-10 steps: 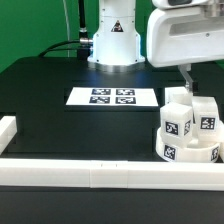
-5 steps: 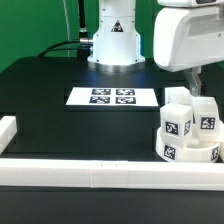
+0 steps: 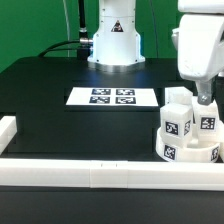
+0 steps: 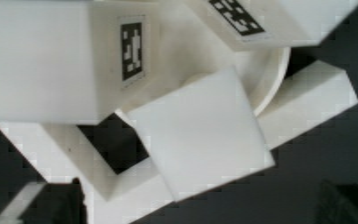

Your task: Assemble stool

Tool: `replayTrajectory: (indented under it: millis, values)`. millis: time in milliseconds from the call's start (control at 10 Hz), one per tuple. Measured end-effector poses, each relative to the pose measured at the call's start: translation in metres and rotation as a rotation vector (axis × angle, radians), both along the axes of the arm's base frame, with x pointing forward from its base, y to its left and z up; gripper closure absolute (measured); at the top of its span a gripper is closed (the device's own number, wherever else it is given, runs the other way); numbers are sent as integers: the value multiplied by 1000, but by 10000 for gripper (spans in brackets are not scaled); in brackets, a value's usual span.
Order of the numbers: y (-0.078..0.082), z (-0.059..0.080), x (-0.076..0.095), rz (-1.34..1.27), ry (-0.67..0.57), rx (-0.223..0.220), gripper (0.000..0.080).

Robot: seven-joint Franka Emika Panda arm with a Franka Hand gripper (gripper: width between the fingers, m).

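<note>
The arm (image 3: 203,45) is cut off by the exterior view's top and right edges, and its gripper (image 3: 204,97) is only partly seen above the leg blocks (image 3: 189,118), with one finger visible there. The round seat (image 3: 187,152) is largely hidden by those blocks. In the wrist view the blocks (image 4: 194,125) are blurred, two of them cropped at the edges, and their tags (image 4: 130,48) unreadable.
</note>
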State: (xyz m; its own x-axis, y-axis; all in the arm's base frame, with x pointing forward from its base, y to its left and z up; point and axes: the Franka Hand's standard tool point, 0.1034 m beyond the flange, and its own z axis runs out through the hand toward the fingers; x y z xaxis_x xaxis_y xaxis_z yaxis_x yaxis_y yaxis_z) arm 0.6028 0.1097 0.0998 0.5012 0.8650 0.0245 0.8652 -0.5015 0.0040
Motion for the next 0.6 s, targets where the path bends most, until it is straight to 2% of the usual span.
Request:
replayTrajectory:
  millis: [300,600]
  values:
    - [-5,-7,-2,160,7,-5,150]
    - [-5,-19,-5,143,22,-5,150]
